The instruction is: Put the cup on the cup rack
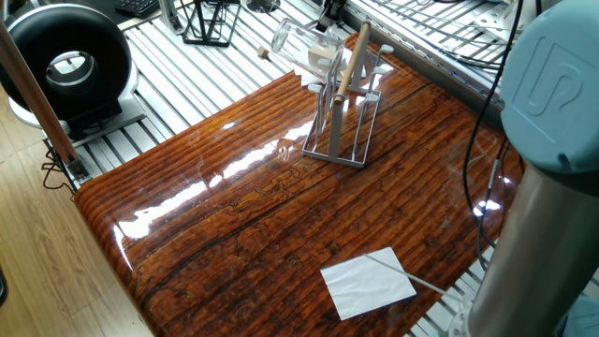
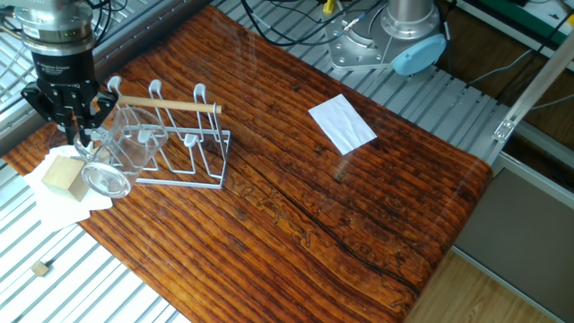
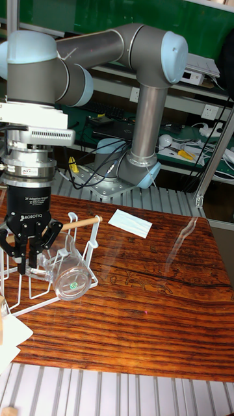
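The cup [image 2: 121, 154] is a clear glass mug lying tilted, its base turned away from the cup rack [image 2: 184, 144] and its mouth over the rack's near end. My gripper [image 2: 81, 139] comes down from above and is shut on the cup's handle. In the tall fixed view the cup [image 3: 68, 272] hangs beside the gripper [image 3: 29, 260], in front of the rack [image 3: 83, 250] with its wooden handle [image 3: 82, 222]. In one fixed view the cup [image 1: 299, 42] shows behind the rack [image 1: 342, 108]; the gripper is mostly out of frame there.
A wooden block [image 2: 61, 173] rests on white paper [image 2: 54, 205] at the table's corner below the cup. A white sheet [image 2: 343, 123] lies on the table near the robot base [image 2: 395, 36]. A black wire stand [image 1: 208, 21] sits off the table.
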